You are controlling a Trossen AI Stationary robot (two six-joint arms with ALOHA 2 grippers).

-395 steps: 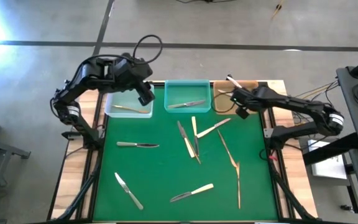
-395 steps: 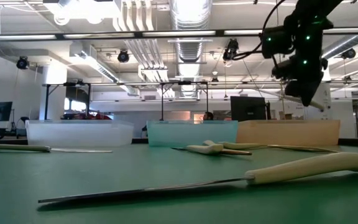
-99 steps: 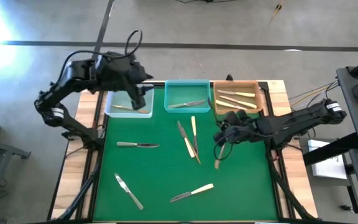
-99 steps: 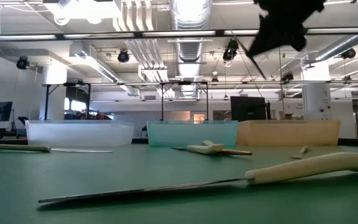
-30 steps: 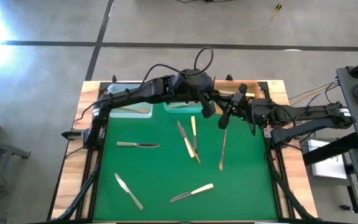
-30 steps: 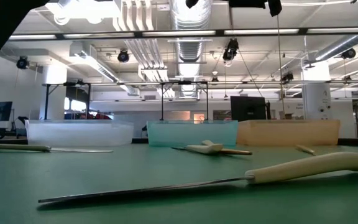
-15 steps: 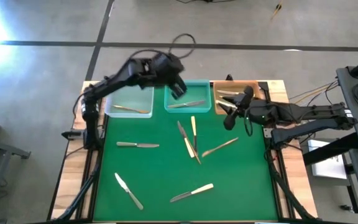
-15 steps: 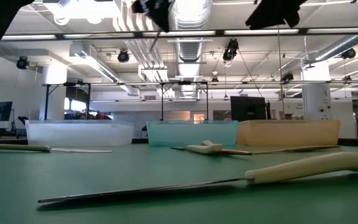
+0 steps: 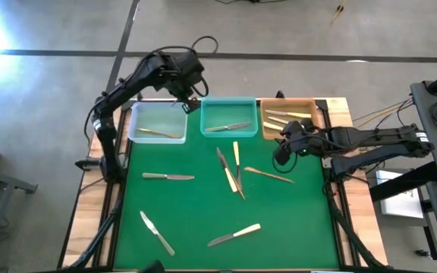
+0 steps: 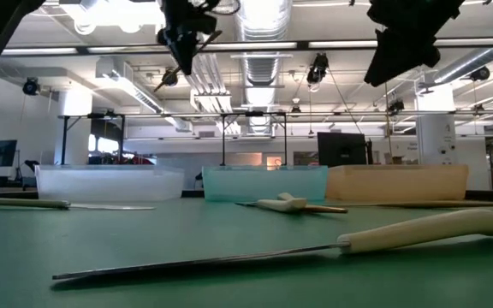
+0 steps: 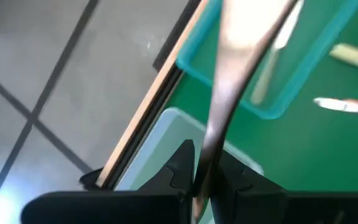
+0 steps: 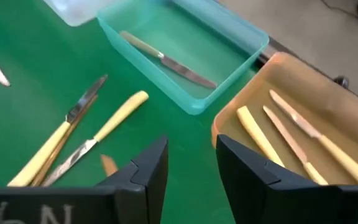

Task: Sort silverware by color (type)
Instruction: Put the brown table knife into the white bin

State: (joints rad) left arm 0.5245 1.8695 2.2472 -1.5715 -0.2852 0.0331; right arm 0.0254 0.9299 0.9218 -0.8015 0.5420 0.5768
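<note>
Sorting is partly done: the clear bin (image 9: 158, 123), teal bin (image 9: 228, 120) and amber bin (image 9: 289, 120) hold some silverware, seven pieces remain on the green worktop (image 9: 196, 205), the left pincer (image 9: 186, 98) clamps a slim utensil (image 11: 229, 87) above the bins, the right pincer (image 9: 281, 154) gapes empty.

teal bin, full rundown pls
The teal bin is a translucent, plastic-looking rectangular tub with low walls, open on top. It stands upright at the far edge of the green mat, middle of three bins, between the clear bin and amber bin. One knife lies slanted on its floor.
</note>
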